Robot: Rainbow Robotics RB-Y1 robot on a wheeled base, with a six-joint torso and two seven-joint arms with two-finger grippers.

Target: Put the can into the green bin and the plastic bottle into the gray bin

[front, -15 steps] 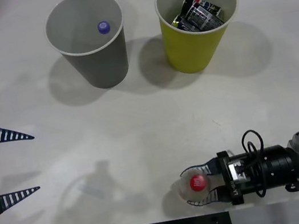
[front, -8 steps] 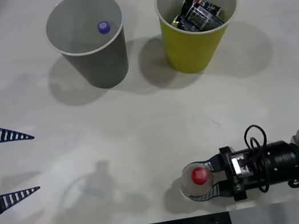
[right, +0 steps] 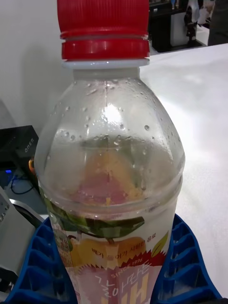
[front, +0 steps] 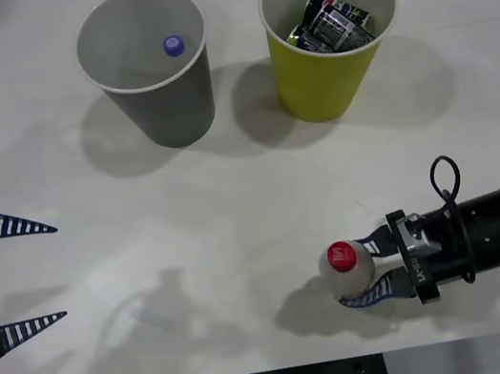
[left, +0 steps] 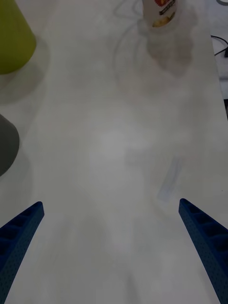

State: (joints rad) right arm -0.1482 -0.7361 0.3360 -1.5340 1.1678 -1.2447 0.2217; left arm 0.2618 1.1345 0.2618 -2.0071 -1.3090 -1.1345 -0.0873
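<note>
The right end effector [front: 369, 270] is clamped on the bottle [front: 346, 267] near the worktop's front edge, right of centre. In the right wrist view the blue fingers [right: 183, 259] press the label on both sides, low on the body, and the bottle [right: 110, 180] stands upright with its red cap [front: 341, 254] on top. The left end effector [front: 14, 279] waits spread wide at the left edge, holding nothing.

The gray bin [front: 149, 64] stands at the back, left of centre, with a purple-capped bottle [front: 173, 45] already inside; the green bin [front: 331, 32] is just beside it to the right and holds cans [front: 332, 22].

The step in hand looks like the carry to the gray bin. The grip is low, so the top-heavy bottle could swing; steady, unhurried travel would help. It needs to be high enough to pass the gray rim, and the path should run diagonally toward the back left, staying off the green bin, which lies nearer the straight line. Release should come only with the bottle centred over the gray opening, since both bins are light and tapered and a knock on the rim could tip one.
</note>
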